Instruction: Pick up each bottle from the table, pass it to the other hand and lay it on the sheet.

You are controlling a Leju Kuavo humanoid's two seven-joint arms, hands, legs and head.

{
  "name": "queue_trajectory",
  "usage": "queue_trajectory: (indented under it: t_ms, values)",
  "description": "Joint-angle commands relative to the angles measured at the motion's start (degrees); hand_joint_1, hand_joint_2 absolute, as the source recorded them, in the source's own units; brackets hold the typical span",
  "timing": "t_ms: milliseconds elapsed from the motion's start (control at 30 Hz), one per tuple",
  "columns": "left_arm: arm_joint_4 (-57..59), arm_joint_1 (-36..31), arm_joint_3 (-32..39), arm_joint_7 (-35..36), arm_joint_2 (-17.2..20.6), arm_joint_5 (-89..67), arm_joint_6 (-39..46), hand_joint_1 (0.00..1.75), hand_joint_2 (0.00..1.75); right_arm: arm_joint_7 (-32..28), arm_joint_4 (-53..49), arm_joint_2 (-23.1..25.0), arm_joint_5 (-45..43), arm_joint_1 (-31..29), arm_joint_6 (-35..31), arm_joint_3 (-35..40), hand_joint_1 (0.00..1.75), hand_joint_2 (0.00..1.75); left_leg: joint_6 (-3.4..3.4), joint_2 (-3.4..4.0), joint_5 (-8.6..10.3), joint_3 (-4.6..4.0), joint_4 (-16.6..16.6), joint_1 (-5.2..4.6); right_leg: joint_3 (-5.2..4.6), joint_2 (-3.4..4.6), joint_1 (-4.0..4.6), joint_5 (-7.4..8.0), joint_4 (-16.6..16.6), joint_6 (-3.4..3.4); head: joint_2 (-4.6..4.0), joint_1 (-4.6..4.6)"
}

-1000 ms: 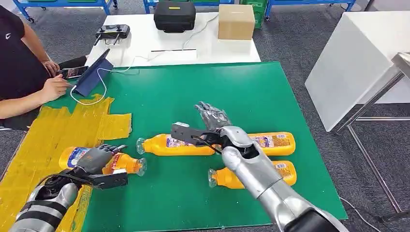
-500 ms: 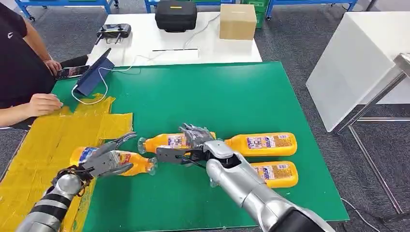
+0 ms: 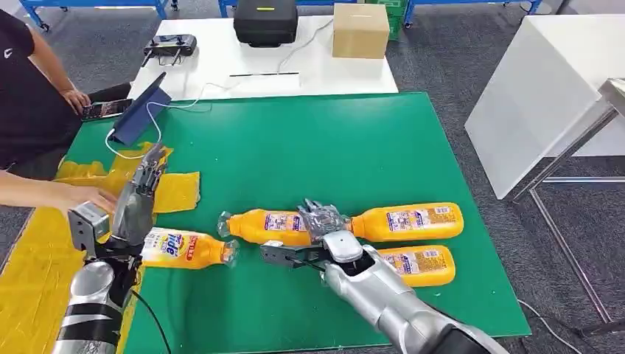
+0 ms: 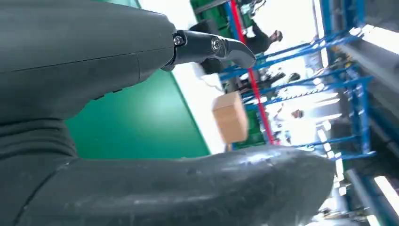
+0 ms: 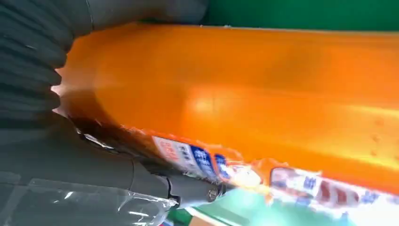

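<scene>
Four orange bottles lie on their sides on the green bench (image 3: 354,140). The right hand (image 3: 322,221) rests on the middle bottle (image 3: 269,225), fingers wrapped on its body, hiding its base. Left of it, one bottle (image 3: 184,249) lies at the edge of the yellow sheet (image 3: 44,243); the left hand (image 3: 136,199) is raised high above it, fingers straight and apart. Two more bottles (image 3: 413,221) lie right of the middle bottle.

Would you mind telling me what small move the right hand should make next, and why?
Probably close the right hand on the middle orange bottle and lift. It already sits over that bottle lying on the green mat, and the right wrist view shows the bottle against the palm.
</scene>
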Motion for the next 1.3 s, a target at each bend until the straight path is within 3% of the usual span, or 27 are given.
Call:
queue_trajectory:
  t_ms: [33,333,467,500,533,600,633,767,900,1033,1167,1300]
  values:
    - [-3.4,0.4,3.1,0.6,-3.3,0.4,-0.4,0.00,0.00,0.4,5.5,-2.2,0.3,0.0,0.1,1.5,1.75,1.75,0.00,-0.11,0.04,0.06,0.0,0.01,0.12,-0.16,0.01,0.02,-0.1,0.02,0.00,0.00]
    - [-3.5,0.9,3.7,2.9,-3.6,1.6,0.9,0.00,0.00,0.8,2.2,-1.5,2.5,1.8,-0.5,-3.9,1.75,1.75,0.00,-0.12,0.02,0.19,0.0,0.02,0.25,-0.12,0.03,0.00,-0.1,0.01,0.00,0.02]
    - [-4.7,4.7,6.2,8.9,-5.3,9.9,0.2,0.00,0.00,-0.6,-3.6,-1.4,2.6,5.7,-10.5,-9.9,1.75,1.75,0.00,-0.13,0.03,0.21,-0.1,0.02,0.28,-0.15,0.03,0.00,-0.1,0.03,0.00,0.02]
    - [-5.8,7.0,8.0,11.6,-6.4,17.6,-1.4,0.00,0.00,-3.3,-10.2,-1.8,2.9,8.8,-17.4,-11.8,1.75,1.75,0.00,-0.09,0.01,0.25,-0.1,0.01,0.30,-0.11,0.02,0.00,-0.1,0.03,0.00,0.00]
    - [-7.0,8.8,8.5,13.4,-6.6,22.1,-2.0,0.00,0.00,-4.5,-15.5,-1.9,2.6,11.0,-19.9,-13.1,1.75,1.75,0.01,-0.04,0.00,0.22,-0.1,-0.01,0.25,-0.03,-0.01,-0.01,-0.1,0.03,0.00,0.02]
    - [-8.7,11.7,8.7,15.8,-6.9,28.8,-3.4,0.00,0.00,-5.4,-25.6,-1.9,0.0,14.5,-20.3,-14.5,1.75,1.75,0.01,0.05,-0.05,0.19,-0.1,-0.02,0.22,0.04,-0.01,-0.03,-0.1,0.04,0.00,0.02]
    - [-9.9,13.3,8.3,16.7,-6.8,30.8,-3.3,0.00,1.75,-6.4,-31.3,-2.0,-2.2,15.9,-20.3,-14.3,1.75,1.75,0.01,0.13,-0.10,0.14,-0.1,0.00,0.16,0.09,0.01,-0.04,-0.1,0.04,0.00,0.04]
    - [-14.8,17.0,5.1,17.2,-8.3,30.6,-1.8,0.00,1.75,-8.6,-45.1,-2.7,-7.6,18.8,-22.1,-11.4,1.75,1.75,-0.04,0.19,-0.29,-0.09,0.1,0.05,-0.10,0.16,0.04,-0.21,0.1,0.01,0.00,0.00]
    - [-16.8,17.8,2.1,17.3,-8.7,30.5,-0.6,0.00,1.75,-10.0,-48.4,-3.6,-9.3,19.4,-23.0,-8.7,1.75,1.75,0.00,-0.04,-0.07,-0.54,0.0,-0.02,-0.52,0.04,-0.01,-0.05,0.0,0.05,0.00,0.00]
    - [-18.7,18.4,-1.4,17.6,-9.3,29.7,1.1,0.00,1.75,-10.2,-49.5,-4.0,-9.5,18.5,-23.0,-4.9,1.75,1.75,0.00,-0.06,-0.06,-0.55,0.0,-0.01,-0.52,0.01,-0.01,-0.04,0.0,0.05,0.00,0.02]
    - [-19.7,18.0,-6.3,17.7,-8.6,30.9,-0.6,0.00,1.75,-8.0,-46.5,-2.8,-15.5,14.5,-15.8,-3.4,1.75,1.75,-0.01,0.06,-0.08,-0.55,0.1,0.00,-0.54,0.09,0.00,-0.03,0.0,0.04,0.00,0.02]
    - [-20.2,18.7,-6.9,17.5,-8.5,31.1,-0.7,0.00,1.75,-9.0,-44.8,-3.2,-16.3,14.5,-16.6,-3.1,1.75,1.75,-0.02,0.07,-0.09,-0.42,0.0,0.01,-0.40,0.11,0.02,-0.03,0.0,0.03,0.00,0.00]
